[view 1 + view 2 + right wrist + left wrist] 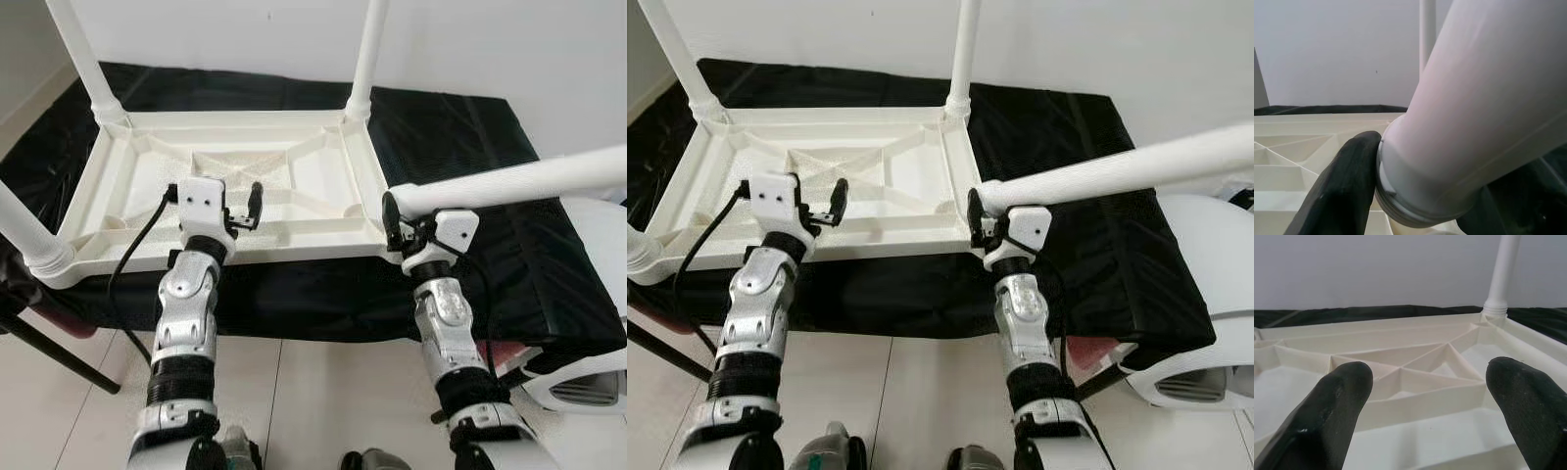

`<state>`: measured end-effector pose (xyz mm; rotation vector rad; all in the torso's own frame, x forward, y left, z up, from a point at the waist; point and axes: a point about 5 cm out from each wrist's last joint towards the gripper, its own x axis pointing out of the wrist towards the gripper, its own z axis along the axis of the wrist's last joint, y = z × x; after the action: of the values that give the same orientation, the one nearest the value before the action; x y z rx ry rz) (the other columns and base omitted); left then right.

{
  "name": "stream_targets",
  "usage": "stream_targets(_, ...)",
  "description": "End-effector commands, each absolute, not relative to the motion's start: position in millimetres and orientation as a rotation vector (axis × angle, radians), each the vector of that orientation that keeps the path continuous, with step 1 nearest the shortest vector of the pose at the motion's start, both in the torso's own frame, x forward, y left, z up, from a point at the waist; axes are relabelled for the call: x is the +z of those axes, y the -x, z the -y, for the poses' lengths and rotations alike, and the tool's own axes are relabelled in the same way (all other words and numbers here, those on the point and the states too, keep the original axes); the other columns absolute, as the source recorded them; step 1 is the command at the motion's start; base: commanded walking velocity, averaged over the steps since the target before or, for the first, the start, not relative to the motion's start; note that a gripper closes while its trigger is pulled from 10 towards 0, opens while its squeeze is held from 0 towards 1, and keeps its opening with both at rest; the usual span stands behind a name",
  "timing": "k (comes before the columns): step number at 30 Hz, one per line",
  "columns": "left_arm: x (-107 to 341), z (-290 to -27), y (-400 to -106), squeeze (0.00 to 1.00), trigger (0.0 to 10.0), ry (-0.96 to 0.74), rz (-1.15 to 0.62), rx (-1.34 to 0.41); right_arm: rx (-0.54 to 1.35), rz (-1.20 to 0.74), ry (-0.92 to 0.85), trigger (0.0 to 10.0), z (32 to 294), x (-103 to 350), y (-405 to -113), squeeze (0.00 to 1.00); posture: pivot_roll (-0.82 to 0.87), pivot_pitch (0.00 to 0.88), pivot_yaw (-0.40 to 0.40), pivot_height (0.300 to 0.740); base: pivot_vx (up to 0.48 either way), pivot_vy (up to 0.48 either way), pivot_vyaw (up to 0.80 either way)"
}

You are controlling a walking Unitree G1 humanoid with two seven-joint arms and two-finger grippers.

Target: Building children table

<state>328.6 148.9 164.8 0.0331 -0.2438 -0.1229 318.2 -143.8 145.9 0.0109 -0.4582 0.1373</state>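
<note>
In the eye views we see a cream plastic rectangular tabletop (294, 186) lying upside down on a black cloth-covered surface (470, 147), its ribbed underside facing up with diagonal braces crossing in the middle. We count 3 white round plastic legs seated in its corners: 2 at the far corners (367, 54) (83, 59) rising out of frame, and 1 at the near left corner (29, 235). A 4th white tubular leg (509, 181) slants across from the right, its threaded end at the near right corner, where the right gripper (394, 217) holds it. The left gripper (240, 208) hovers over the near edge of the tabletop with its jaws spread apart and nothing between them. In the left wrist view, we see both black fingertips (1337, 401) set wide over the ribbed underside, with 1 far leg beyond. In the right wrist view, the black finger (1347, 181) presses against the collar of the slanted leg, the jaws closed around it.
</note>
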Motion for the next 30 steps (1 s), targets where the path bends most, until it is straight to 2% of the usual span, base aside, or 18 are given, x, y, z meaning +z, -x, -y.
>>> stream_targets(1, 167, -158, -324, 0.0, 10.0, 0.008, 0.256, 0.047, 0.137, 0.488, 0.002, 10.0, 143, 150, -313, 0.0, 0.02, 0.0, -0.022, 0.74, 0.0, 0.0, 0.0)
stream_targets(7, 160, -161, -307, 0.0, 10.0, 0.005, 0.255, 0.039, 0.117, 0.478, 0.012, 10.0, 150, 143, -300, 0.0, 0.02, 0.0, -0.019, 0.74, 0.0, 0.0, 0.0)
stream_targets(9, 155, -171, -299, 0.0, 10.0, -0.008, 0.242, 0.048, 0.074, 0.494, 0.043, 10.0, 163, 144, -298, 0.0, 0.02, 0.0, -0.017, 0.74, 0.0, 0.0, 0.0)
stream_targets(18, 135, -187, -282, 0.0, 10.0, -0.025, 0.195, 0.095, 0.005, 0.447, 0.11, 10.0, 184, 132, -288, 0.0, 0.01, 0.0, -0.016, 0.74, 0.0, 0.0, 0.0)
stream_targets(30, 140, -182, -274, 0.0, 10.0, -0.018, 0.21, 0.09, -0.015, 0.438, 0.095, 10.0, 183, 133, -281, 0.0, 0.0, 0.0, -0.018, 0.74, 0.0, 0.0, 0.0)
